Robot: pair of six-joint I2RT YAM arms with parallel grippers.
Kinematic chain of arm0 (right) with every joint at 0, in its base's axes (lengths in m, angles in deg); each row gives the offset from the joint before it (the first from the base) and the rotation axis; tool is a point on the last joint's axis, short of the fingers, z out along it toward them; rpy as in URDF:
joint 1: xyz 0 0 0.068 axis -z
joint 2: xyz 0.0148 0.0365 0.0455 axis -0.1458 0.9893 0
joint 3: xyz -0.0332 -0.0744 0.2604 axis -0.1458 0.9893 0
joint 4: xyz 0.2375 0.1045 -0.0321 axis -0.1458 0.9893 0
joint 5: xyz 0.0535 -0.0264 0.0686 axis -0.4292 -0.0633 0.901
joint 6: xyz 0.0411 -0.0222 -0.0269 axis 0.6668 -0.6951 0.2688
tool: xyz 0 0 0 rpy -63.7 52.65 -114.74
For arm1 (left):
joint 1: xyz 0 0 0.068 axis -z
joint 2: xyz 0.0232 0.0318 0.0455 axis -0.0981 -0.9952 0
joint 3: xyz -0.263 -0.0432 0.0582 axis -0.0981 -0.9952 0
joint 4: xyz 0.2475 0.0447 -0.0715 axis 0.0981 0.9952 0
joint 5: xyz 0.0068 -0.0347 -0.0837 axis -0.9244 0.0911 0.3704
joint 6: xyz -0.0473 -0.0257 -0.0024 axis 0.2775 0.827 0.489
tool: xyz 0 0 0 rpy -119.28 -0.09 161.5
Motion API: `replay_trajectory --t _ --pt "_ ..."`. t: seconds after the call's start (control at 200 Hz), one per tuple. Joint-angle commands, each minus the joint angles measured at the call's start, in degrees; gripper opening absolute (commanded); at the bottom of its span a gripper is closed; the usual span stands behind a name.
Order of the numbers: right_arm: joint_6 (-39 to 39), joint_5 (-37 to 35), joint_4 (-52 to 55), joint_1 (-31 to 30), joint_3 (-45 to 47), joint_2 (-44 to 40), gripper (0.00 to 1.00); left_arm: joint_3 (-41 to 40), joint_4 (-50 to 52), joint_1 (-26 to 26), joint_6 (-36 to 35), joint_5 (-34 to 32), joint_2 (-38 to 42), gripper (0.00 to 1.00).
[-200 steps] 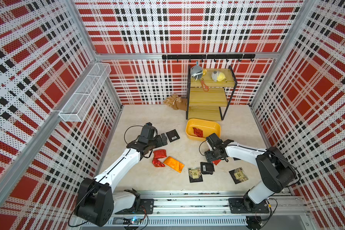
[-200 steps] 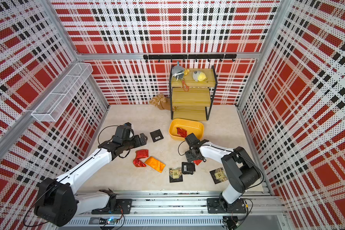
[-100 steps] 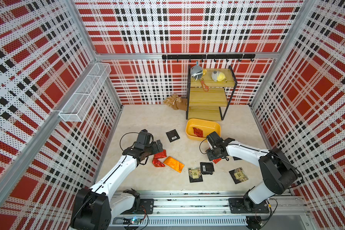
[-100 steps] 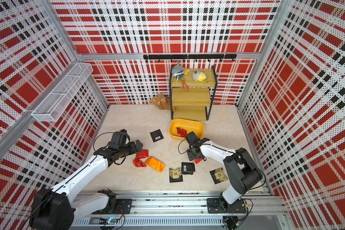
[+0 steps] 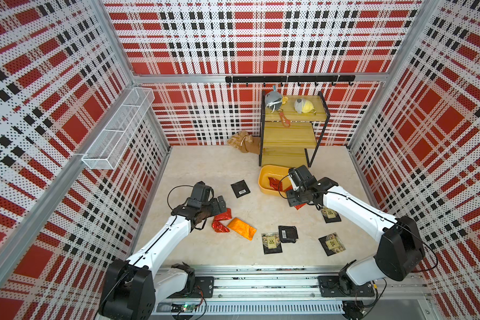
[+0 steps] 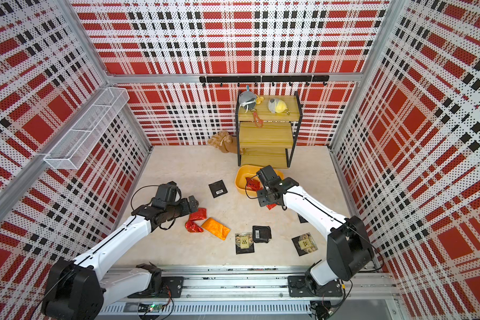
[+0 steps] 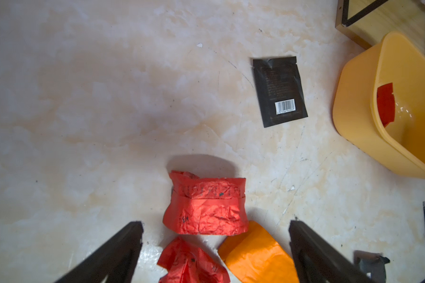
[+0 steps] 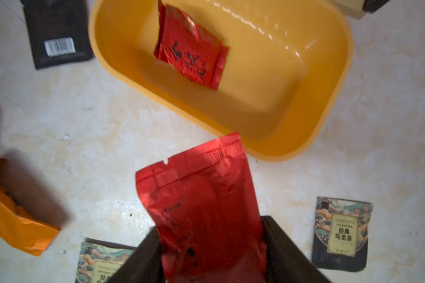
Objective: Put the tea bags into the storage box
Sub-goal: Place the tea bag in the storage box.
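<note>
One red foil tea bag [image 8: 192, 56] is laid in the shallow yellow plastic storage box [image 8: 339, 73], a second red sachet [image 8: 201, 196] is clasped beside its rim by the right gripper [image 8: 211, 235], and some eight sachets [image 5: 241, 228] are left mid-bench [image 5: 205, 171], with the left gripper [image 7: 215, 227] spread empty.

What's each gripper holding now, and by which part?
The right gripper pinches a red tea bag by the end opposite its notched seal; the left gripper holds nothing.
</note>
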Motion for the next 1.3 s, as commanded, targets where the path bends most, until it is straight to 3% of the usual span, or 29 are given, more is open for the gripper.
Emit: replay_trajectory --t 0.0,0.281,0.651,0.937,1.293 --pt "-2.34 -0.44 1.43 1.74 -5.24 4.51 0.62 -0.61 1.31 -0.25 2.92 -1.41 2.79 0.99" --pt "-8.03 1.57 2.01 6.62 -21.22 19.70 0.61 -2.00 4.72 0.30 5.90 -1.63 8.31 0.99" --pt "-9.91 4.11 1.32 9.83 -28.89 31.40 0.64 -7.65 7.90 7.01 18.38 -4.05 13.00 0.99" --pt "-9.84 4.33 1.05 10.02 -31.36 33.18 0.85 -10.50 8.02 8.06 23.27 -3.89 13.76 0.99" --pt "-10.18 3.00 2.09 10.03 -32.00 30.79 0.86 -11.24 7.16 7.98 19.85 -4.43 8.72 1.00"
